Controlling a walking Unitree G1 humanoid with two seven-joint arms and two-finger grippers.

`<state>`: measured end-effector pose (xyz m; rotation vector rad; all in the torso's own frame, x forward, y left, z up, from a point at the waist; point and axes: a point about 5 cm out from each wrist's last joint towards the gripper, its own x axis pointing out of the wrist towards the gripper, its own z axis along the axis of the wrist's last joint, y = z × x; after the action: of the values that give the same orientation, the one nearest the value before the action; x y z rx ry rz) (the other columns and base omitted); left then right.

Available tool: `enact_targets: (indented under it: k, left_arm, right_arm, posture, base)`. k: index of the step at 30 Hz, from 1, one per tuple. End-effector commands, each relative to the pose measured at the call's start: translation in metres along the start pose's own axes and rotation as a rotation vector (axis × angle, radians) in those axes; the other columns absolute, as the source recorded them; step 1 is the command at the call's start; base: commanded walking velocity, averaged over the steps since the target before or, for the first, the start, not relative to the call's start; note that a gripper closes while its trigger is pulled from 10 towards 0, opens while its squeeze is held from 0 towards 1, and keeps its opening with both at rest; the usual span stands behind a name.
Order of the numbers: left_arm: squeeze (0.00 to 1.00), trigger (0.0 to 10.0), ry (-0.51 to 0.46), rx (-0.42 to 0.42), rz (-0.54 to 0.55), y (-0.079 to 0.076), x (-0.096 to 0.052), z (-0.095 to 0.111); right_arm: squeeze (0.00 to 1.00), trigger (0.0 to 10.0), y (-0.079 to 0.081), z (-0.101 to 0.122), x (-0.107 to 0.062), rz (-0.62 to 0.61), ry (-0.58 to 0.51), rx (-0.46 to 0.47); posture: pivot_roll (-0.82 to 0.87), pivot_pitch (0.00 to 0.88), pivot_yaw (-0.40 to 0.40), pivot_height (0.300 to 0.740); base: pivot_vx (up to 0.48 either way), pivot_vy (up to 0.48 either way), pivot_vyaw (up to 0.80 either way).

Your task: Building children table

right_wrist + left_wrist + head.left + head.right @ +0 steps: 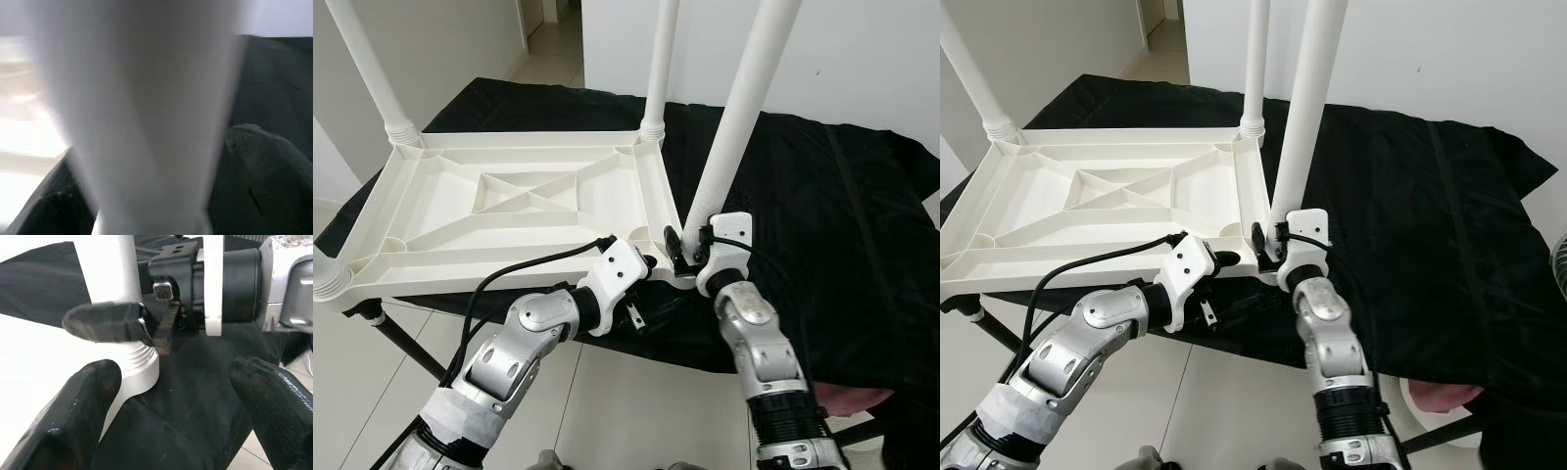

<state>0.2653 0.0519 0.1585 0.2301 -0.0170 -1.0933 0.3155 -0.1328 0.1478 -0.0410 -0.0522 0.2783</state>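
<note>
Right gripper [683, 245] pinching white table leg [734, 108] at upturned tabletop [460, 211] corner, left gripper [166, 396] spread beside it.

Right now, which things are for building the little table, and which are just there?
For the job:
- white tabletop, lying upside down
- near-corner leg, held by the right pincer
- far legs already standing in their corners
- left pincer, open beside that corner

Just there:
- black cloth underneath
- pink thing under the cloth's edge
</note>
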Motion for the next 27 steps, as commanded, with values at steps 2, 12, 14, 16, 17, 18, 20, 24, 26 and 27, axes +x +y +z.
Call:
enact_targets:
  k: [2,12,14,16,17,18,20,24,26,27]
  left_arm:
    - [0.00,10.0,0.012,-0.001,-0.024,0.000,-0.001,-0.003]
    - [0.00,10.0,0.015,0.008,-0.020,0.003,-0.003,-0.002]
    - [0.00,10.0,0.015,0.009,-0.019,0.004,-0.003,-0.002]
    - [0.00,10.0,0.017,0.010,-0.016,0.004,-0.004,-0.002]
    - [0.00,10.0,0.017,0.010,-0.015,0.004,-0.004,-0.002]
    - [0.00,10.0,0.017,0.010,-0.015,0.004,-0.004,-0.002]
    - [0.00,10.0,0.019,0.011,-0.009,0.005,-0.005,-0.001]
    - [0.00,10.0,0.018,0.011,-0.004,0.006,-0.006,-0.001]
    - [0.00,10.0,0.018,0.012,0.001,0.007,-0.006,0.000]
    - [0.00,10.0,0.018,0.012,0.001,0.007,-0.006,0.000]
  right_arm:
    - [0.00,10.0,-0.008,-0.001,0.002,0.121,0.015,-0.019]
    - [0.00,10.0,-0.017,0.003,0.010,0.406,0.030,-0.098]
    - [0.00,10.0,-0.017,0.003,0.014,0.444,0.030,-0.110]
    - [0.00,6.7,-0.016,0.000,0.021,0.486,0.049,-0.134]
    - [0.00,6.7,-0.016,-0.002,0.024,0.495,0.058,-0.140]
    - [0.00,6.7,-0.016,-0.002,0.024,0.495,0.058,-0.140]
    - [0.00,0.0,-0.015,-0.003,0.029,0.520,0.070,-0.137]
    - [0.00,0.0,-0.016,-0.005,0.030,0.541,0.078,-0.131]
    - [0.00,0.0,-0.018,-0.009,0.030,0.552,0.095,-0.131]
    - [0.00,0.0,-0.018,-0.009,0.030,0.552,0.095,-0.131]
  posture:
    - [-0.07,0.002,0.002,0.740]
    - [-0.07,0.000,0.009,0.740]
    - [-0.06,0.000,0.011,0.740]
    - [-0.06,0.002,0.012,0.740]
    - [-0.06,0.002,0.012,0.740]
    - [-0.06,0.002,0.012,0.740]
    - [-0.05,0.007,0.013,0.740]
    - [-0.05,0.008,0.012,0.740]
    - [-0.05,0.008,0.012,0.740]
    - [-0.05,0.008,0.012,0.740]
  base:
    - [0.000,0.000,0.00]
    - [0.000,0.000,0.00]
    - [0.000,0.000,0.00]
    - [0.000,0.000,0.00]
    - [0.000,0.000,0.00]
    - [0.000,0.000,0.00]
    - [0.000,0.000,0.00]
    - [0.000,0.000,0.00]
    - [0.000,0.000,0.00]
    - [0.000,0.000,0.00]
